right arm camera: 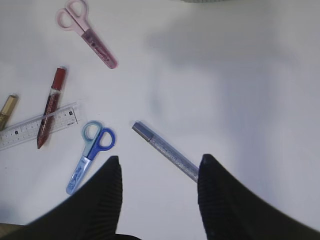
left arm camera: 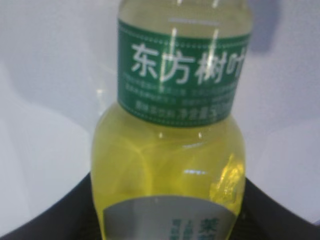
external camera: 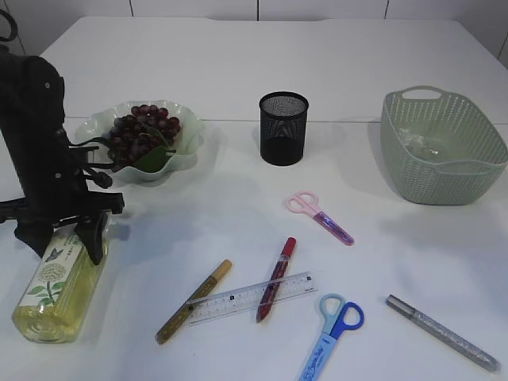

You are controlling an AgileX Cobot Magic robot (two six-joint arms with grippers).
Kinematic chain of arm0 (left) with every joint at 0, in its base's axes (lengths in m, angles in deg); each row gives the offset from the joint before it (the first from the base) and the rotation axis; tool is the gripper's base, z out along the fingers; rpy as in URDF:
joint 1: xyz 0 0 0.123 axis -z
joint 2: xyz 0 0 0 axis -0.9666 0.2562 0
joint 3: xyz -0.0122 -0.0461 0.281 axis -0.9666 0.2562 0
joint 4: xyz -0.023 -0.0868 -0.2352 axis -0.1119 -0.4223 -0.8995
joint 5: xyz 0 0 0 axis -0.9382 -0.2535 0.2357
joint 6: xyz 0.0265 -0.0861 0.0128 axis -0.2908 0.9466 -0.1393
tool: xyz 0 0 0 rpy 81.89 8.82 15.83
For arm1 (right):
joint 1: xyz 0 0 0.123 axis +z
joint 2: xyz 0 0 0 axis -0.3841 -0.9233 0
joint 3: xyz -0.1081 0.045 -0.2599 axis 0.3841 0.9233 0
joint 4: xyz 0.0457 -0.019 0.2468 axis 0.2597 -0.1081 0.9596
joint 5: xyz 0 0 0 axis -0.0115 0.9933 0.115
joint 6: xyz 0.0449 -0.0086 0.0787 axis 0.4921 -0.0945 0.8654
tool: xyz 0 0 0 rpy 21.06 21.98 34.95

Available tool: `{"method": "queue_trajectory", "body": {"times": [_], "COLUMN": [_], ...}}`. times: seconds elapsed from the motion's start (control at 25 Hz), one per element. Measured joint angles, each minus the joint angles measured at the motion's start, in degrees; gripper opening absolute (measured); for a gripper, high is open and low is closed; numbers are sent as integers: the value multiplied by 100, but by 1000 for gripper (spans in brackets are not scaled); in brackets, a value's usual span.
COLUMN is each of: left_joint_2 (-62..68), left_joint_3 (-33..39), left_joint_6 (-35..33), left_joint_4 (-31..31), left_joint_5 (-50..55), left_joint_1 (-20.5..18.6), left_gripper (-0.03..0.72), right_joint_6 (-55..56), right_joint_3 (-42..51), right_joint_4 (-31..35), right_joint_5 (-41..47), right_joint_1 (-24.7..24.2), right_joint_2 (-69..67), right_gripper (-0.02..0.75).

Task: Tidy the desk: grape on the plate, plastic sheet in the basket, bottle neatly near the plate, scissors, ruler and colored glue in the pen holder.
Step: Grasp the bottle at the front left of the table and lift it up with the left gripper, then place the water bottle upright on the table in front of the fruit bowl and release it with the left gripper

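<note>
A: What is the left claw (external camera: 75,230) doing?

B: Its fingers straddle the upper part of the bottle (external camera: 59,282), which lies on its side near the desk's front left corner. Whether they already pinch it, I cannot tell.

A: How will the bottle handle?

B: Nearly full of yellow liquid, so probably heavy; smooth, rounded plastic, likely slippery. I grip around the body just below the green label (left arm camera: 182,80), squarely.

A: And the right claw (right arm camera: 159,170)?

B: Spread, holding nothing, hovering above the silver glue pen (right arm camera: 165,150) near the front right edge.

A: The plate (external camera: 186,155)?

B: Back left, grapes (external camera: 143,131) already on it.
</note>
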Motion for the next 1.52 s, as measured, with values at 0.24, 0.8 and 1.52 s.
{"method": "queue_trajectory", "body": {"times": [0.24, 0.8, 1.52], "left_joint_2": [-13, -775, -3814], "left_joint_3": [-11, 46, 3008], "left_joint_6": [-16, -29, 30], "left_joint_4": [204, 465, 1104], "left_joint_5": [-12, 265, -3639], "left_joint_1": [225, 310, 310], "left_gripper": [400, 400, 400], "right_joint_6": [-4, -14, -14], "right_joint_3": [0, 0, 0], "right_joint_4": [0, 0, -10], "right_joint_5": [0, 0, 0], "right_joint_1": [0, 0, 0], "right_joint_2": [0, 0, 0], "right_gripper": [398, 398, 398]}}
